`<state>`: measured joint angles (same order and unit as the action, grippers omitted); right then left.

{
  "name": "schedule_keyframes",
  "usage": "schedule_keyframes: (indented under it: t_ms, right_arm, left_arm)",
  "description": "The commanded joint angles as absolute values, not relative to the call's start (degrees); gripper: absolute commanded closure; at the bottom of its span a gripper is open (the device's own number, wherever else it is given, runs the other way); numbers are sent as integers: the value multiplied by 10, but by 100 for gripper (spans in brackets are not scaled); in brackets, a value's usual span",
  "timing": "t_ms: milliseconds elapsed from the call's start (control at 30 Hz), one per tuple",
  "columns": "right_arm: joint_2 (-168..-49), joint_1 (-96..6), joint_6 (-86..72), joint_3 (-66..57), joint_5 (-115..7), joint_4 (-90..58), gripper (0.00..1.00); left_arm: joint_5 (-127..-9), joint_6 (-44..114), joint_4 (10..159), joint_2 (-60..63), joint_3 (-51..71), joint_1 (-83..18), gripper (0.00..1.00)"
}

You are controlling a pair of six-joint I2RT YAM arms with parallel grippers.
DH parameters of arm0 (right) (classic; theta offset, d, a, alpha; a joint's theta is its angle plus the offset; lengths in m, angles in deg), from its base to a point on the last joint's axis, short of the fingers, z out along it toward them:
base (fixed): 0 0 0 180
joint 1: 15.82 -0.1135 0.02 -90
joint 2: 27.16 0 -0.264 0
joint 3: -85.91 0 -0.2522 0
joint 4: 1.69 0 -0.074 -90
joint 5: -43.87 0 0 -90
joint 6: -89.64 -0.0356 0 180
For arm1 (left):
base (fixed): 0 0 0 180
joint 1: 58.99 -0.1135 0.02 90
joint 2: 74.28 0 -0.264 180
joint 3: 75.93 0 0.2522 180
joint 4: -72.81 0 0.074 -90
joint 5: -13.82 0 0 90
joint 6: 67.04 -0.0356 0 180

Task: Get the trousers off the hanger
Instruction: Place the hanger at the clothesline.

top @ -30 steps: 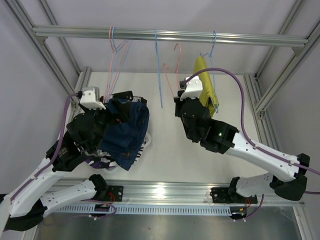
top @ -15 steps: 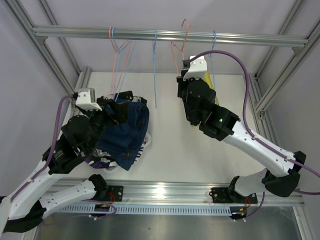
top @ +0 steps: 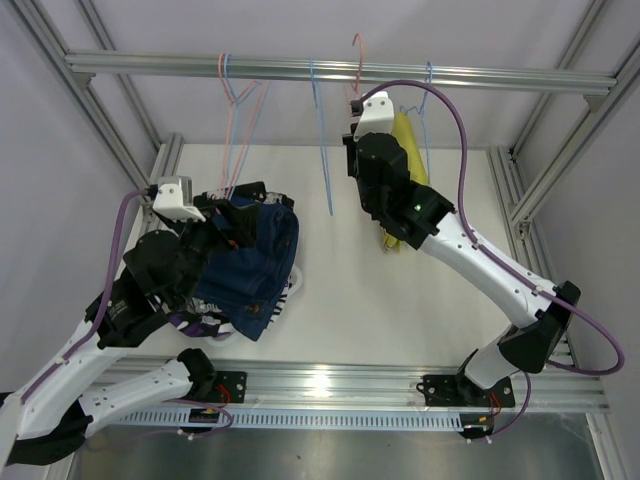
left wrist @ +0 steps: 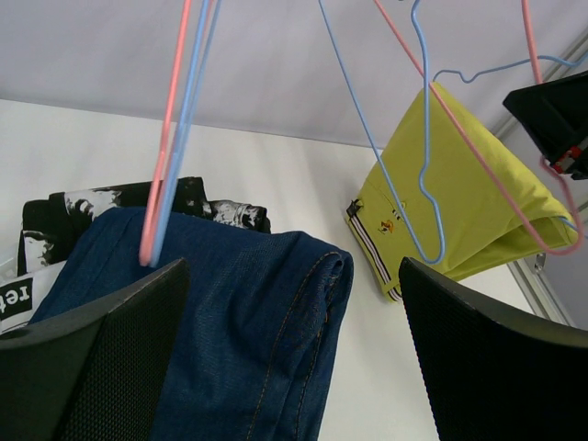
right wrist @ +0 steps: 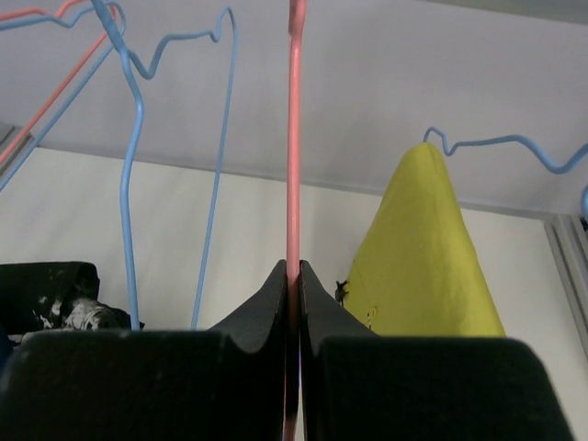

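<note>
partial "ret" on white trousers (left wrist: 13, 296)

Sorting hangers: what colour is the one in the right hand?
Pink; the hanger shows best in the right wrist view.

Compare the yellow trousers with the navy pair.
The yellow trousers hang folded over a blue hanger. The navy trousers lie on top of the pile on the table. The yellow pair is bright, and the navy pair is dark with orange stitching. Both are folded cloth.
</note>
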<state>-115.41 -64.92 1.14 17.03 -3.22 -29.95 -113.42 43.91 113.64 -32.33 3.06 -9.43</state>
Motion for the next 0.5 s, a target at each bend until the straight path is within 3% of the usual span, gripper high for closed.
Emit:
schedule_keyframes:
  t_ms: [0, 467]
  right_arm:
    - [-1162, -635, -1, 204, -62, -300, 100]
    - [-1136, -633, -45, 149, -87, -303, 100]
  left_arm:
    - [-1126, 441, 1118, -323, 28, -99, 1]
    - [-1120, 438, 1115, -326, 26, -99, 1]
